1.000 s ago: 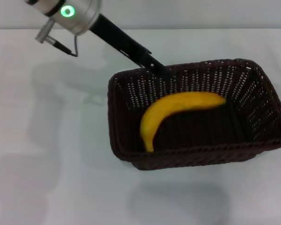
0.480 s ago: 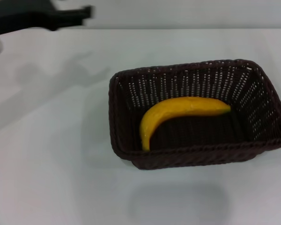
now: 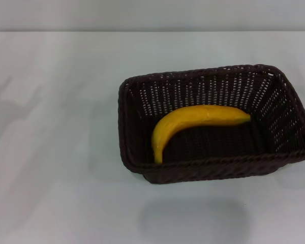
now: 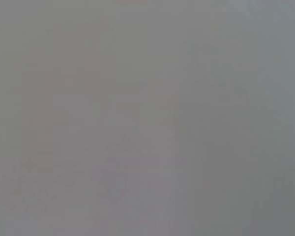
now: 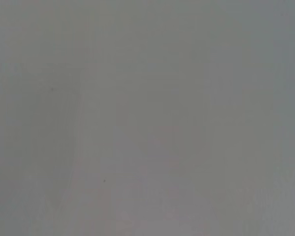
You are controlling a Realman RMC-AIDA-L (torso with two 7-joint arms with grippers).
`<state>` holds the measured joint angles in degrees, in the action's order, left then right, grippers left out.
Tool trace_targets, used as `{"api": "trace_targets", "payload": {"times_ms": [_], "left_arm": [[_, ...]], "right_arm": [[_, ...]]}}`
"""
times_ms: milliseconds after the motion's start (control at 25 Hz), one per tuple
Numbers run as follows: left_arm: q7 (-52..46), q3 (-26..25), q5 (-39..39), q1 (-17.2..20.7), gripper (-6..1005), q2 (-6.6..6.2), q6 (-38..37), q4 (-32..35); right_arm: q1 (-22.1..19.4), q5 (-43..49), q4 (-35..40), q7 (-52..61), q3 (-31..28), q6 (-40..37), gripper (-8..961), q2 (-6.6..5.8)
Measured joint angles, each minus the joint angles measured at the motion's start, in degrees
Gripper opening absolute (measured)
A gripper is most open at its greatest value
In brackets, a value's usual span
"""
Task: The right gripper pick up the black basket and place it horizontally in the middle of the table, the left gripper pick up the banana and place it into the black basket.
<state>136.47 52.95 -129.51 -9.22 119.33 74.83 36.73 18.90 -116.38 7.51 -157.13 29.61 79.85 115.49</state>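
The black basket (image 3: 142, 147) stands on the white table (image 3: 56, 152), a little right of the middle in the head view, its long side running left to right. The yellow banana (image 3: 193, 121) lies inside it on the bottom, curved, with one end toward the basket's front left and the other toward the right. Neither gripper shows in any view. Both wrist views show only plain grey surface.
The table's far edge (image 3: 152, 31) runs across the top of the head view, with a grey wall behind it. Faint shadows lie on the tabletop at the left.
The left arm, which reached over the basket's back left rim a second ago, pulled away to the upper left and has left the view. The banana settled slightly in the basket.
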Motion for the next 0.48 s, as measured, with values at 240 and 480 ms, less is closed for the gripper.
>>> {"api": "trace_targets", "payload": {"times_ms": [240,480], "left_arm": [[18.16,-0.28,-19.75,-1.69,892,0.03,8.56,-21.31],[20.10,-0.25,-24.57,-2.17,892,0.17,11.72,-27.56]], "right_arm": [[0.43,-0.02,-1.65,-1.84,-0.12,-1.05,877,0.02],[0.41,-1.70,-3.53,-2.73,-3.37,2.42,877,0.08]]}}
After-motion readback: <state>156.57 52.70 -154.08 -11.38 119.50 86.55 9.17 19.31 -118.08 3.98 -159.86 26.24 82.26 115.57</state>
